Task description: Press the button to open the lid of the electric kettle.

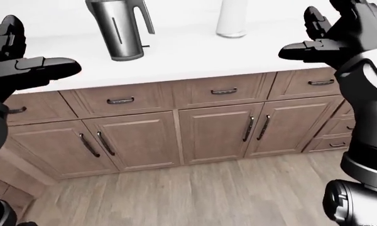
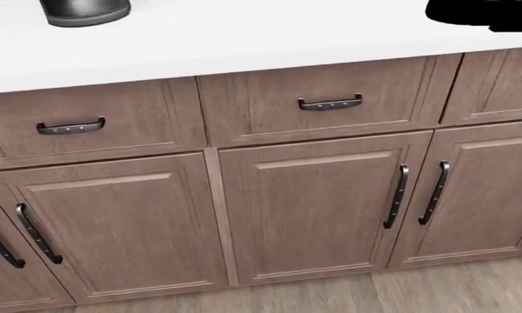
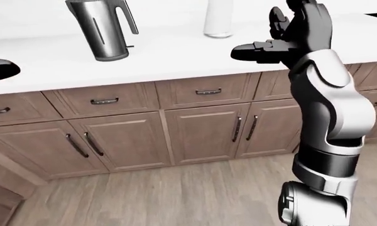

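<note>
While both black three-fingered hands hover splayed and empty, the left hand (image 1: 25, 66) and right hand (image 1: 330, 35) flank the white tabletop (image 1: 188, 59), where the tall brushed-steel electric kettle (image 1: 121, 30) stands untouched near a white cylinder (image 1: 231, 19).

Silver-grey kettle (image 1: 121, 29), white counter (image 1: 195, 54), brown wood-grain cabinets (image 1: 220, 132), black hands.

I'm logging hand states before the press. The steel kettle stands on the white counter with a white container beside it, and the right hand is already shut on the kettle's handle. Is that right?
Not quite. The right hand is open and holds nothing, hanging well to the right of the kettle in the left-eye view. The kettle does stand on the white counter, with the white container beside it.
</note>
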